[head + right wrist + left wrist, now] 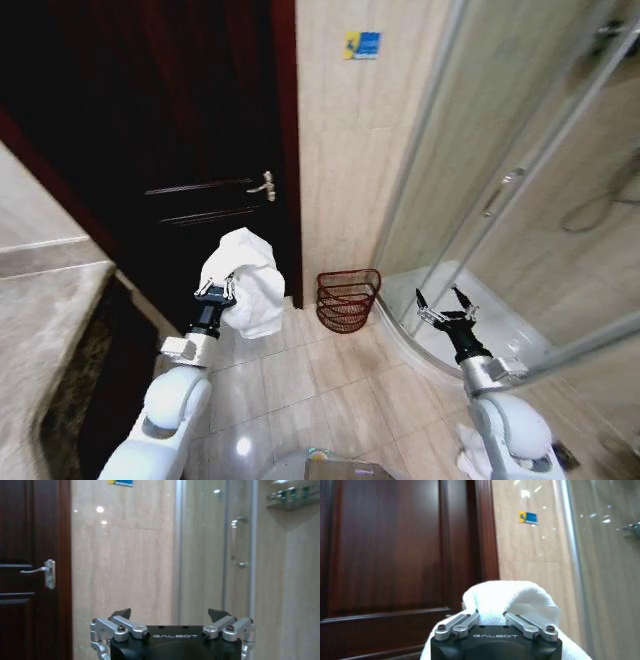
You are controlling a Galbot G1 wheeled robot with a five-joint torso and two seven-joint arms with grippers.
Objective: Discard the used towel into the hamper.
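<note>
A dark wooden door takes up the left half of the head view, with a metal handle near its right edge. Beside it runs a beige tiled wall bearing a small blue and yellow sticker, and to the right curves the glass shower enclosure. The tiled floor spreads below.

From the head view, the hamper is a dark red wire basket standing on the floor against the wall, between the door frame and the shower's curved base. Neither wrist view takes it in.

The towel is a white bundle held up in front of the door, well above the floor and to the left of the hamper, apart from it. The left gripper has its fingers closed into the cloth; the left wrist view shows this closely, with the towel bulging up between the metal finger links and the door panel behind.

The right gripper is raised near the shower glass with its fingers spread wide and nothing between them. The right wrist view confirms the open fingertips, and also shows the shower door's handle.
</note>
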